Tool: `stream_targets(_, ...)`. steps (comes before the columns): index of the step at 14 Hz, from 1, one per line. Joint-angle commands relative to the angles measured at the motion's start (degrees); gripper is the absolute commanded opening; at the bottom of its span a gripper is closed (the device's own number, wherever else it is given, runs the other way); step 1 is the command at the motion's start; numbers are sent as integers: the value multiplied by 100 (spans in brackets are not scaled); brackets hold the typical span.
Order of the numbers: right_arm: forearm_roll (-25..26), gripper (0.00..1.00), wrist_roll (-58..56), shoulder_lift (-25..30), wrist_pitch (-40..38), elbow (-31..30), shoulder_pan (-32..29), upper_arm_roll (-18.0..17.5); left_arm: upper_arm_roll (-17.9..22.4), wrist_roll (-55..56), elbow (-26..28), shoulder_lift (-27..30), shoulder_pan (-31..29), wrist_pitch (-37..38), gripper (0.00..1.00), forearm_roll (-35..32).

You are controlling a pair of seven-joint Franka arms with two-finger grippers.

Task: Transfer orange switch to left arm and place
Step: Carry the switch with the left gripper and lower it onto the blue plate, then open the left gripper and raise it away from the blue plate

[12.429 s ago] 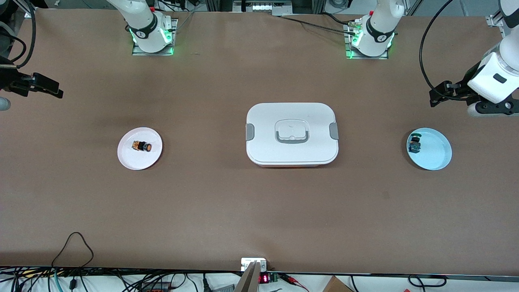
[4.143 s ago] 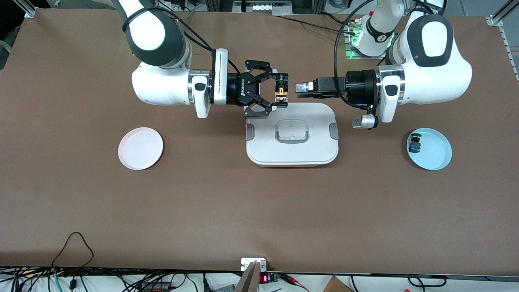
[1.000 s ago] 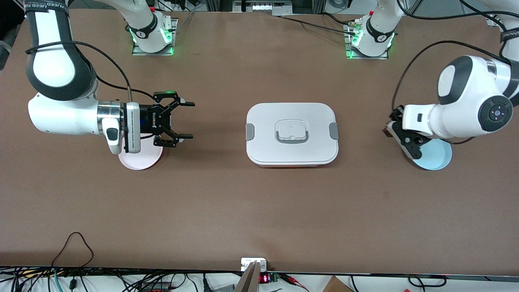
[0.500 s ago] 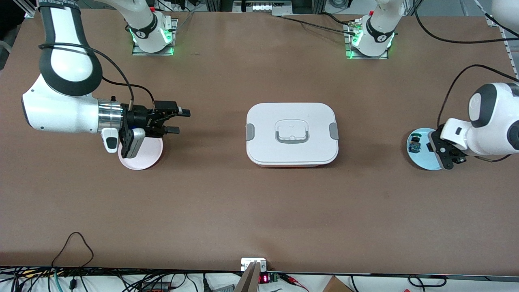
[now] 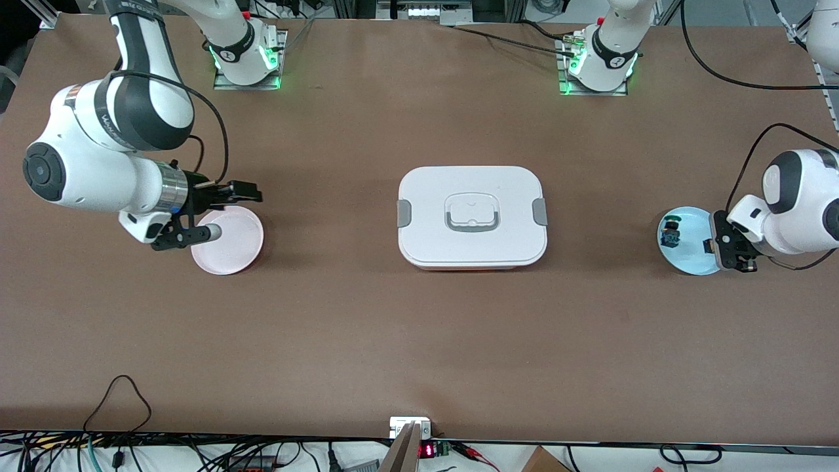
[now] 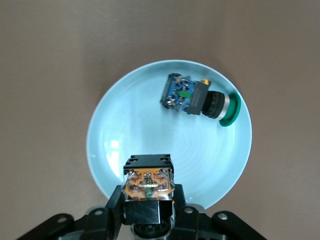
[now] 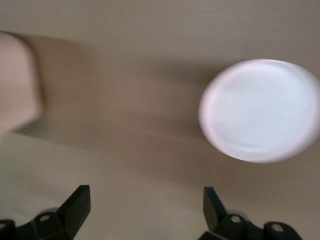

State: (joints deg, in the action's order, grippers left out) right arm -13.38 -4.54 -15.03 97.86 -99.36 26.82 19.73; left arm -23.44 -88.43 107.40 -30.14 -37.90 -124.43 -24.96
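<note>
The orange switch (image 6: 148,182) is pinched in my left gripper (image 6: 148,201), base end outward and black body between the fingers. It hangs just over the light-blue plate (image 6: 112,130), by the rim toward the left arm's end of the table; from the front it shows as an orange speck (image 5: 707,247) at the left gripper (image 5: 713,248). My right gripper (image 5: 248,193) is open and empty, above the pink plate's (image 5: 233,252) rim; its two fingertips (image 7: 79,200) stand wide apart. The white box (image 5: 472,216) sits mid-table between the plates.
A switch with a blue body and green cap (image 6: 199,96) lies on its side on the light-blue plate (image 5: 688,259), apart from the held switch. The pink plate (image 7: 260,110) holds nothing. Bare brown table surrounds the box. Cables run along the table's near edge.
The right arm has drawn back toward its end of the table and turned, its open gripper now by the pink plate. The left gripper shifted slightly over the blue plate, still holding the switch.
</note>
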Motion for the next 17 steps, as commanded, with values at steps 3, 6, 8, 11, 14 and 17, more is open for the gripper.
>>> stream_targets(3, 775, 100, 235, 307, -803, 811, -772, -84, -100, -359, 263, -203, -314, -510, 18, -176)
stream_targets(6, 1277, 100, -501, 343, -777, 1313, -1301, -162, -108, -368, 501, -264, -445, -898, 20, -167)
stream_targets(8, 1250, 100, -513, 508, -838, 1445, -1782, -564, -117, -368, 501, -273, -499, -899, 65, -167)
stream_targets(11, 1198, 100, 152, 615, -874, 1621, -2444, -1261, -152, -403, 484, -247, -517, -829, 100, -167)
stream_targets(14, 1241, 100, 340, 782, -1137, 1543, -2436, -1270, -327, -368, 326, -19, -499, -365, 100, -89)
stream_targets(17, 1242, 100, 322, 1054, -848, 990, -2445, -1262, -731, 463, -42, 262, -516, 1056, 100, -53)
